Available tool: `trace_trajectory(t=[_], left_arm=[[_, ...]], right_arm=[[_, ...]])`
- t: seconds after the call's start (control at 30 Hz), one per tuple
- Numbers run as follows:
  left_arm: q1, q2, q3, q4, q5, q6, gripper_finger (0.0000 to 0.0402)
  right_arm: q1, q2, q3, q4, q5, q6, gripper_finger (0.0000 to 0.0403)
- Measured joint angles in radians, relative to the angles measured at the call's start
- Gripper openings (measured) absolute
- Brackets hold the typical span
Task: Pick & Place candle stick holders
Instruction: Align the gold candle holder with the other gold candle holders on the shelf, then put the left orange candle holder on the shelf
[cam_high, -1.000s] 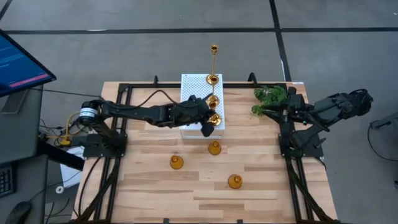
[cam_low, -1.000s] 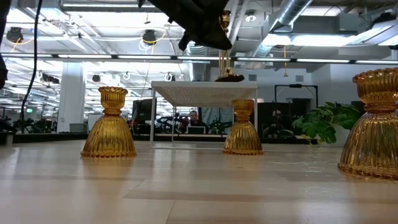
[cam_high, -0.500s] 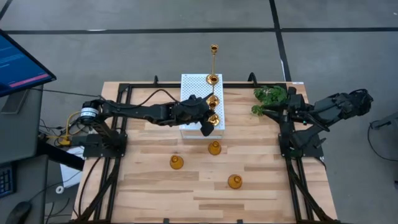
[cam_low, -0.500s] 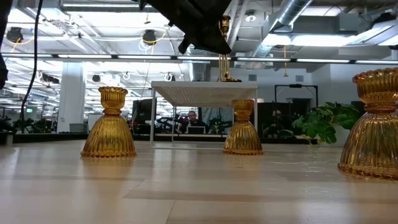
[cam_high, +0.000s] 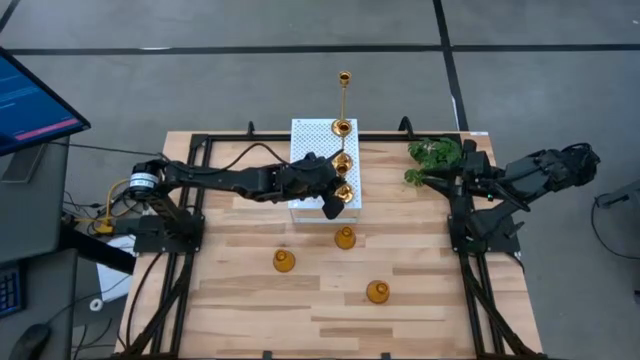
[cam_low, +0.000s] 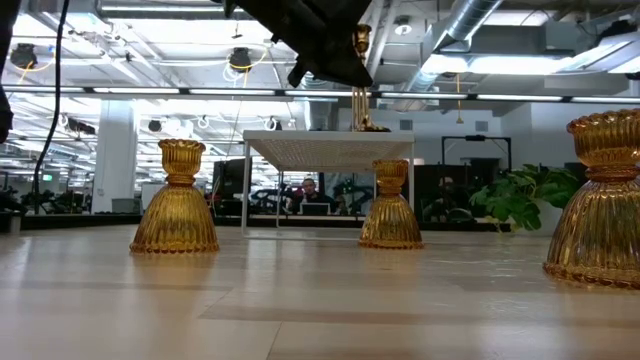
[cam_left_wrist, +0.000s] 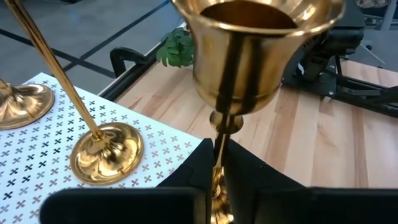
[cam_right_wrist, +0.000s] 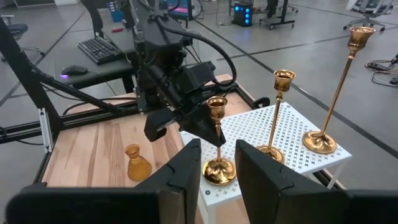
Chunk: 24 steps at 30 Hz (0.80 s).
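Both arms (cam_high: 220, 180) are matte black with blocky jointed links. A black cable loops along the left arm. Its base joint (cam_high: 137, 182) carries a silver ring and yellow fittings.

From above, the left pincer (cam_high: 336, 200) covers the stem of the brass holder (cam_high: 345, 192) beside it, so its grip cannot be judged there. In the left wrist view that holder (cam_left_wrist: 249, 50) is cut off at the top edge, and its foot is hidden behind the pincer's fingers (cam_left_wrist: 186, 180). The right pincer (cam_high: 470, 180) is part open.
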Motion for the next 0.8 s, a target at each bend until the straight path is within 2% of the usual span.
trace_trajectory(t=[0.5, 0.63, 0.8], left_arm=[[0.000, 0.000, 0.000, 0.004, -0.002, 0.004, 0.0059], [0.000, 0.000, 0.000, 0.008, 0.013, 0.067, 0.0088], [0.000, 0.000, 0.000, 0.010, 0.018, 0.075, 0.0150]], right_arm=[[0.000, 0.000, 0.000, 0.000, -0.002, 0.001, 0.0091], [0.000, 0.000, 0.000, 0.000, -0.015, 0.001, 0.0091], [0.000, 0.000, 0.000, 0.000, -0.026, 0.002, 0.0091]])
